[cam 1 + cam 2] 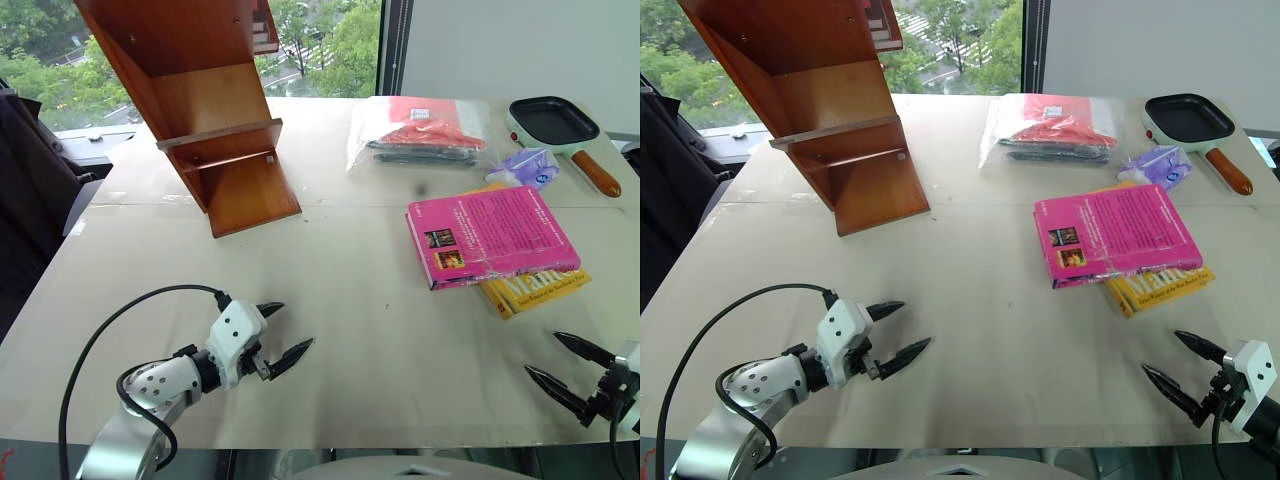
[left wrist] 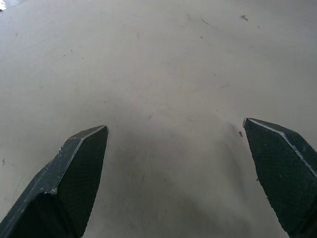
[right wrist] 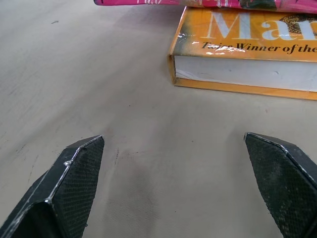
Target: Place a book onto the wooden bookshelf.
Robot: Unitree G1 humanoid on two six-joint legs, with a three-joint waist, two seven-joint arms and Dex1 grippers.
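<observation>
The pink book (image 1: 490,234) lies flat at the table's right, stacked on a yellow book (image 1: 535,287); its lower edge (image 3: 208,2) also shows in the right wrist view. The reddish-brown wooden bookshelf (image 1: 200,100) stands at the far left of the table. My left gripper (image 1: 279,333) hovers open over bare table at the near left, far from both. My right gripper (image 1: 566,363) stands open at the near right, just short of the yellow book (image 3: 247,54), with nothing between its fingers.
A clear bag holding red and dark items (image 1: 425,135) lies at the back, with a small purple packet (image 1: 530,168) and a black pan with an orange handle (image 1: 560,125) to its right. The table (image 1: 350,330) ends close behind both grippers.
</observation>
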